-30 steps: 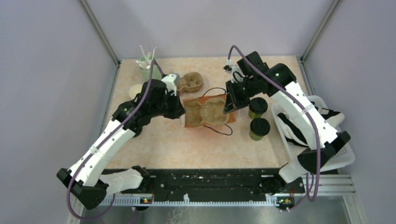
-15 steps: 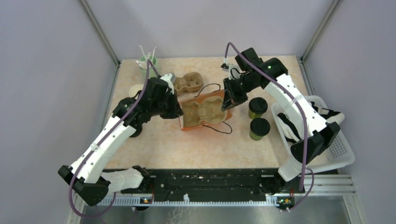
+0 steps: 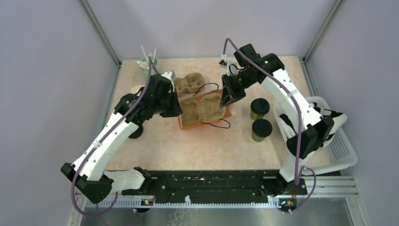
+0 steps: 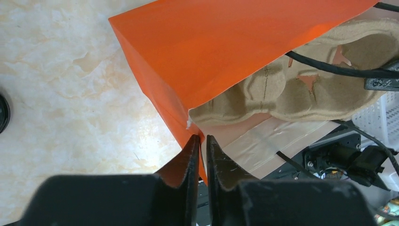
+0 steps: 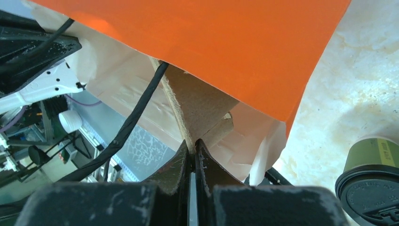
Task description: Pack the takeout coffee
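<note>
The orange paper bag hangs stretched between the two arms with its mouth up, and the moulded pulp cup carrier sits inside it. One arm at each end probably serves to keep the mouth wide and the carrier level enough to take cups.

The left jaws stand only a slit apart, and the bag's folded corner edge runs into that slit. Whether they truly pinch the paper or have just let it go, I cannot tell. The right jaws are closed tight on the brown pulp rim of the carrier where it meets the bag wall, with a black cord handle trailing just beside them.

Neither takeout coffee is packed. The nearer takeout coffee stands upright on the worktop just outboard of the right jaws, its black lid on. The second takeout coffee stands a little further out on the same side. Both sit within easy reach of the right jaws, well apart from the left jaws. A spare carrier lies beyond the bag.
</note>
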Available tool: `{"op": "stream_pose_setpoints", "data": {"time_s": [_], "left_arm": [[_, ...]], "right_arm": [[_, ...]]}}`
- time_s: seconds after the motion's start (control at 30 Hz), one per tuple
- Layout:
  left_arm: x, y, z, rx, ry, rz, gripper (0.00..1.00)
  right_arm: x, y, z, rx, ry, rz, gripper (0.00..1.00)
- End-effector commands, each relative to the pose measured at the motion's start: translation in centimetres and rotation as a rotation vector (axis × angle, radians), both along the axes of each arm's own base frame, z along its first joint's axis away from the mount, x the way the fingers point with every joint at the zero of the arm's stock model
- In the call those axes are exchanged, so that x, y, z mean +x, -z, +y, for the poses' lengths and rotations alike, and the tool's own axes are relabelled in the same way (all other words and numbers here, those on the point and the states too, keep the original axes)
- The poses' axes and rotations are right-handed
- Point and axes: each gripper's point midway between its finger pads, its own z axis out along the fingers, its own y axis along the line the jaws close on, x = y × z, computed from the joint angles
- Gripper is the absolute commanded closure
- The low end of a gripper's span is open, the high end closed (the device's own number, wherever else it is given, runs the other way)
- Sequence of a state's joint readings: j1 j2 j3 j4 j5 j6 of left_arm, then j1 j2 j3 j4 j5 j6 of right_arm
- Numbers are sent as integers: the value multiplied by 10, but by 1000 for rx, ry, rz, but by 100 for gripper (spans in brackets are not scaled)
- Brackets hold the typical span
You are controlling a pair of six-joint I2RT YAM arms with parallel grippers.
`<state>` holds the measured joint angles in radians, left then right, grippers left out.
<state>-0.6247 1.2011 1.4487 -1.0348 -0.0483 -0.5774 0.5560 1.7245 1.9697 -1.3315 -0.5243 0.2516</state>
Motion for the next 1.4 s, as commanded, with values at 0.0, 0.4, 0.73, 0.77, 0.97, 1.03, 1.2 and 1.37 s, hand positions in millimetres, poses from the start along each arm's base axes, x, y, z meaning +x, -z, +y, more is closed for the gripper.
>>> {"op": "stream_pose_setpoints", "data": {"time_s": [0.0, 0.4, 0.73, 0.77, 0.97, 1.03, 1.2, 1.37], "left_arm": [[7, -12, 2, 21, -7, -39, 91], [-12, -18, -29, -64, 149, 95, 100], [-48, -18, -46, -171, 299, 216, 100], [-49, -14, -45, -161, 298, 222, 100], [-33, 6, -29, -54, 259, 195, 100], [-26, 7, -27, -32, 242, 175, 100], [-21, 7, -33, -53, 276, 127, 100], [-19, 8, -31, -32, 272, 125, 100]], "right_arm": [[11, -17, 7, 32, -6, -60, 100], [-26, -25, -4, -25, 55, 19, 100], [-71, -23, -31, -73, 57, 67, 100], [-73, -22, -32, -71, 57, 73, 100], [-75, -9, -34, -86, 49, 77, 100], [-75, -6, -31, -73, 43, 86, 100], [-75, 7, -23, -42, 13, 104, 100], [-70, 3, -19, -38, 18, 108, 100]]}}
